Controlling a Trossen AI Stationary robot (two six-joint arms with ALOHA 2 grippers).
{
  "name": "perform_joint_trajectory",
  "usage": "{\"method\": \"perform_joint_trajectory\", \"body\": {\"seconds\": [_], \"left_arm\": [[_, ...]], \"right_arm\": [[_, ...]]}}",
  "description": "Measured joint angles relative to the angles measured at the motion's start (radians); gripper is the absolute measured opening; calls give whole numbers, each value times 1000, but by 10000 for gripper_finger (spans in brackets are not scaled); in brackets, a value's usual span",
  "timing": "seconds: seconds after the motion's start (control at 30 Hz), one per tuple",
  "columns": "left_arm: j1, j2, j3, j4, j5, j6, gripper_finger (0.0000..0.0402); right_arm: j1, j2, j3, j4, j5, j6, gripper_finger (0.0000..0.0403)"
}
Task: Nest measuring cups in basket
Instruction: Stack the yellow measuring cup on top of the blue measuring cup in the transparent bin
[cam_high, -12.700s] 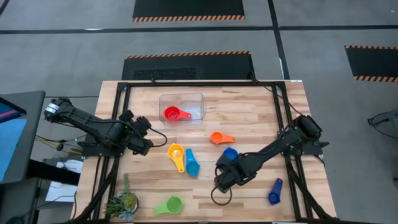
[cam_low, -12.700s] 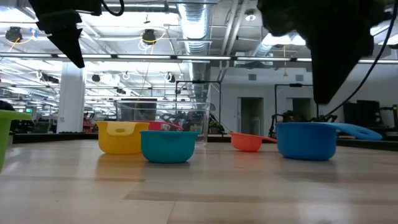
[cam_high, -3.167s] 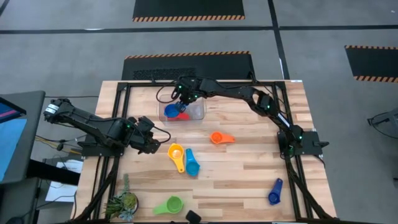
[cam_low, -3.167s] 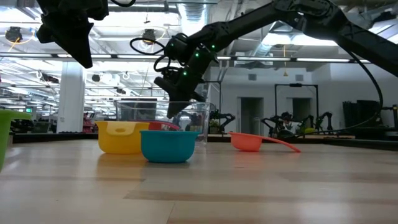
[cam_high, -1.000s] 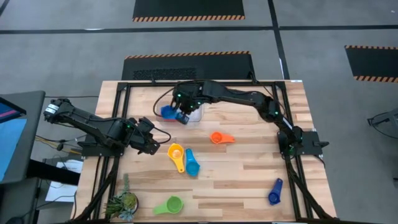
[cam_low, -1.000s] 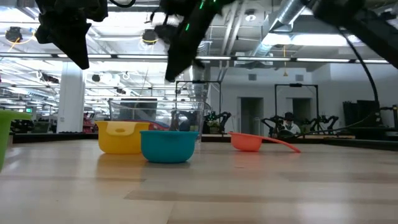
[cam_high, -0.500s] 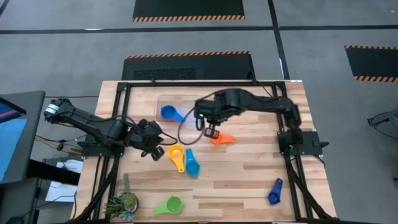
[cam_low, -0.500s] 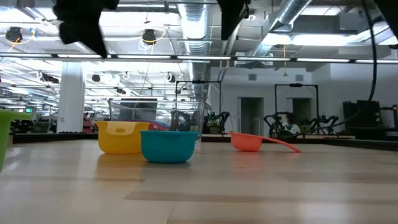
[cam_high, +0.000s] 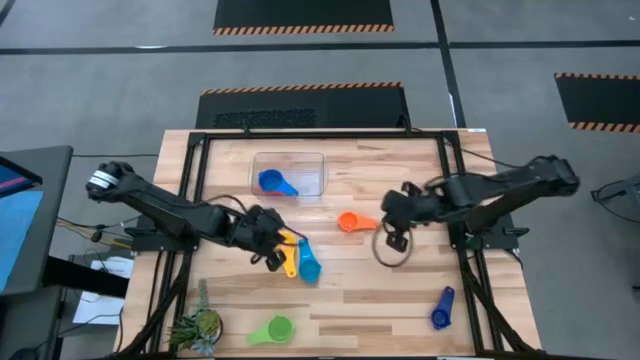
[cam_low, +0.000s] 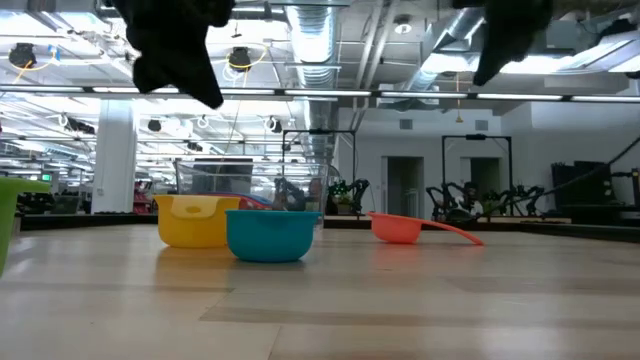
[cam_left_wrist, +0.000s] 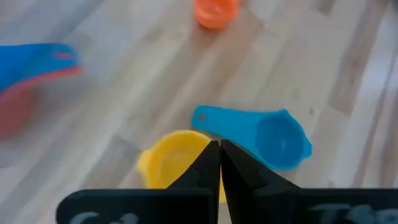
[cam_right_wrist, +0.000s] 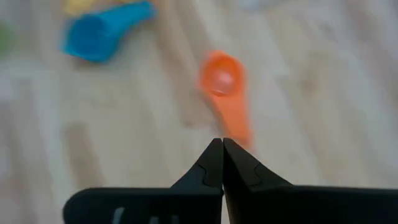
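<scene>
Two cups sit in my basket (cam_high: 312, 160), blue (cam_high: 272, 182) on red. Left gripper (cam_high: 272, 254) hovers pinched together, empty, over the yellow cup (cam_high: 284, 243); right gripper (cam_high: 392, 226), also closed empty, hangs beside the orange cup (cam_high: 349, 221).

A pale wooden table (cam_high: 400, 290) stands on a grey concrete floor (cam_high: 520, 40) marked with dark mats edged in orange-and-black hazard stripes (cam_high: 303, 29). A small potted plant (cam_high: 197, 325) sits at one table corner. Beyond the table, ceiling lights (cam_low: 238, 58) and silver ducts (cam_low: 310, 35) hang above white columns (cam_low: 115, 160).
</scene>
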Motion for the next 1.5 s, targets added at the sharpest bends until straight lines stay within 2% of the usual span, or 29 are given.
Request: {"method": "perform_joint_trajectory", "body": {"seconds": [0.13, 0.2, 0.4, 0.5, 0.57, 0.7, 0.93, 1.17, 1.27, 1.37, 1.5], "left_arm": [[-17, 70, 0, 67, 119, 95, 0], [-20, 95, 0, 75, 143, 115, 0], [-22, 179, 0, 68, 164, 255, 0], [-23, 228, 0, 64, 163, 370, 0], [-20, 239, 3, 54, 164, 393, 0], [-2, 239, 88, -39, 133, 404, 0], [-1, 230, 176, -169, 132, 582, 2], [0, 230, 193, -170, 163, 564, 1], [4, 230, 193, -249, 167, 485, 11], [12, 230, 193, -371, 211, 415, 35], [12, 230, 193, -451, 224, 449, 83]], "right_arm": [[58, -116, -130, 146, 3, 37, 17], [76, -139, -158, 152, 4, 39, 16], [119, -127, -189, 123, 53, 24, 20], [140, -107, -204, 119, 52, 24, 21], [156, -101, -202, 125, 53, 25, 20], [181, -87, -203, 119, 53, 38, 17], [183, -85, -203, 125, 58, 39, 23], [176, -85, -203, 125, 80, 41, 20], [175, -85, -203, 126, 90, 43, 19], [176, -85, -202, 134, 118, 43, 20], [164, -85, -202, 162, 171, 42, 24]]}}
